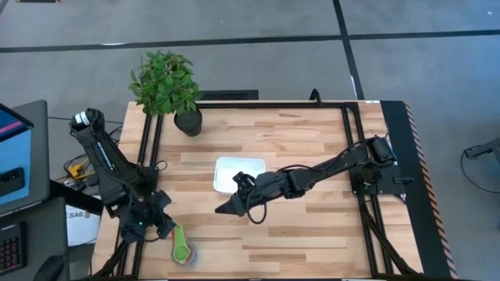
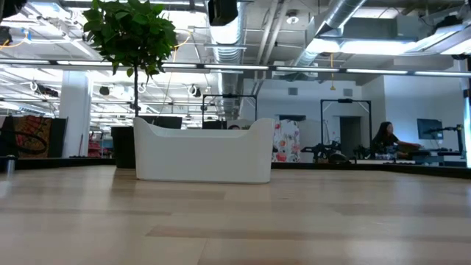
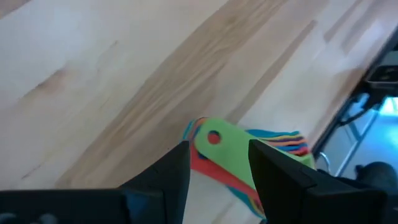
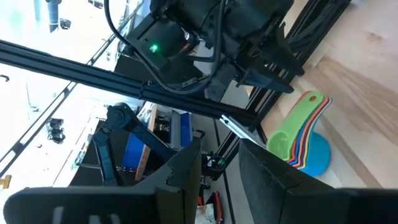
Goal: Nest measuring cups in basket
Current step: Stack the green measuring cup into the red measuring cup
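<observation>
The measuring cups [image 1: 183,247] sit nested in one stack, green on top, on the table near its near left corner; their handles fan out. The left wrist view shows the cups [image 3: 214,138] just beyond my open left gripper [image 3: 219,168], whose fingers stand on either side of the green handle without touching it. My left gripper [image 1: 162,224] hovers beside the stack. The white basket [image 1: 238,173] rests on its base at mid table and also shows in the low view [image 2: 202,151]. My right gripper [image 1: 224,208], open a little, hangs near the basket's near side and faces the cups [image 4: 298,140].
A potted plant [image 1: 168,82] in a black pot [image 1: 188,122] stands at the far left of the table. Black frame rails [image 1: 355,125] run along the table's sides. Bare wood [image 1: 312,242] lies between the cups and the right side. A person sits far off in the room [image 2: 384,138].
</observation>
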Available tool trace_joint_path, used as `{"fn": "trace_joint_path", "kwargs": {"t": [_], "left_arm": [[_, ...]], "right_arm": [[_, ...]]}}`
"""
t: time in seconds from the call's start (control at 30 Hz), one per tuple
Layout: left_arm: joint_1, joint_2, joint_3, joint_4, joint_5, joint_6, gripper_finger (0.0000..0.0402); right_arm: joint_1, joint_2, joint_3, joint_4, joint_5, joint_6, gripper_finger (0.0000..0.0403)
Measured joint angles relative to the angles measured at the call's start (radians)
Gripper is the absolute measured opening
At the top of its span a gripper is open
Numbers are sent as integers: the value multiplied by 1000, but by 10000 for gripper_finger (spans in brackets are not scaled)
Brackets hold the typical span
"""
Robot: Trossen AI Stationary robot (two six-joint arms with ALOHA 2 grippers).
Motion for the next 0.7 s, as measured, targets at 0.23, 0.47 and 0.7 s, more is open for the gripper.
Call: {"fn": "trace_joint_path", "kwargs": {"t": [0.23, 0.47, 0.7], "left_arm": [[0, -1, 0, -10, 54, -48, 151], [-64, 2, 0, -4, -42, -236, 156], [-103, 16, -27, 78, -106, -287, 228]], "right_arm": [[-2, 0, 0, 0, -21, 0, 134], [-2, 0, 0, 1, -28, -25, 137], [0, 0, 0, 3, -56, -30, 152]]}}
